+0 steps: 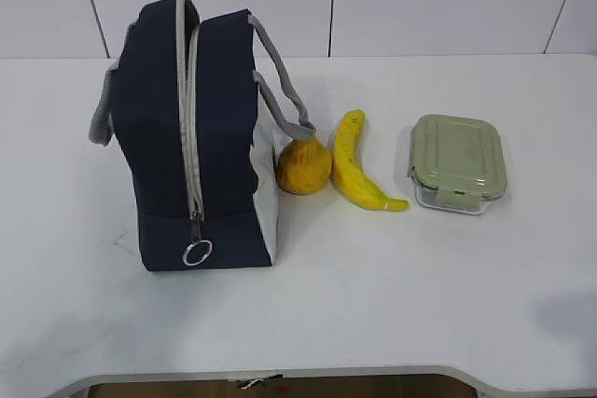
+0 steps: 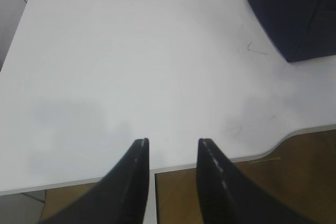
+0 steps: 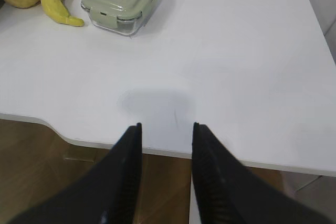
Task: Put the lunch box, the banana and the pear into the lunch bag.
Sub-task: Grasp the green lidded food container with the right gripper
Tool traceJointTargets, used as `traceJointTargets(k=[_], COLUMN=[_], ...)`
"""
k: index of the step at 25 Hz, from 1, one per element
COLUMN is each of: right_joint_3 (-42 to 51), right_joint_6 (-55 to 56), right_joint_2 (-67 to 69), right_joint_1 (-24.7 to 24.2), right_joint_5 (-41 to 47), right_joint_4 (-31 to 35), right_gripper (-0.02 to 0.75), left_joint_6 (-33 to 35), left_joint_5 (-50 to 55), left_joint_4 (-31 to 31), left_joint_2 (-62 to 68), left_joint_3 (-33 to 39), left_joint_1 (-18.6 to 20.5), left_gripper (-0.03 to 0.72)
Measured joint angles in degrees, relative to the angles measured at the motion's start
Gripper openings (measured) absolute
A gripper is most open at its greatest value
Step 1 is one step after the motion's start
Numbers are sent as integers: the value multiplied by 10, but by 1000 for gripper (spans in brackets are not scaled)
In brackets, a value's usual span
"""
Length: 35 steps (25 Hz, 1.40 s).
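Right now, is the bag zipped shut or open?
Open. The bag stands upright with its grey zipper open down to the ring pull; a gap shows at the top.

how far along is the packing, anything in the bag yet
Nothing is packed yet. The lunch bag stands unzipped, its ring pull at the bottom. The pear, banana and lunch box all sit on the table to its right. Nothing is in hand: the left gripper and right gripper are open and empty near the table's front edge. Left: load all three.
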Motion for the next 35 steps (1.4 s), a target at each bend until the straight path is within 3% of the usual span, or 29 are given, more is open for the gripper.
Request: traceJointTargets(k=[26, 35], right_joint_3=[-26, -88], right_joint_6=[40, 104], right_joint_2=[4, 85], right_joint_1=[0, 0], right_joint_5=[0, -9], right_joint_4=[14, 34], right_gripper=[283, 412], left_joint_6=[0, 0], left_joint_5=[0, 0], left_joint_4=[0, 0], left_joint_2=[0, 0], left_joint_3=[0, 0], left_joint_1=[0, 0], left_gripper=[236, 236])
